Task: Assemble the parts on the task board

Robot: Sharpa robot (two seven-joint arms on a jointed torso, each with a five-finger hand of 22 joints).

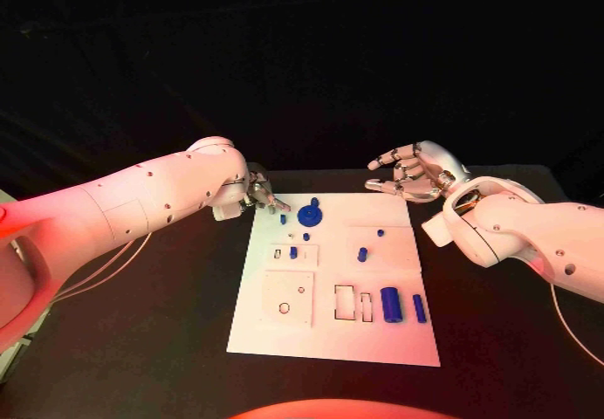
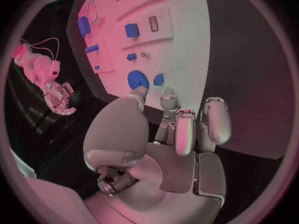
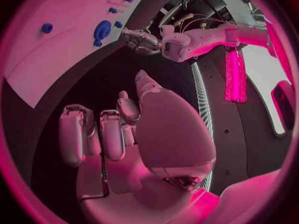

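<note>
We are seeing the white task board [image 1: 338, 288] lying mid-desk, with small blue parts [image 1: 390, 304] scattered over it and a round blue disc [image 1: 310, 214] near its far edge. Our left hand [image 1: 258, 195] is hovering at the board's far left corner, fingers apart, holding nothing. Our right hand [image 1: 409, 173] is hanging beyond the far right corner, empty and spread. The black desk [image 1: 151, 332] is lying under everything.

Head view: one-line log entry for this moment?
left hand: open, at task board far-left corner | right hand: open, off far-right corner | blue parts: on board
</note>
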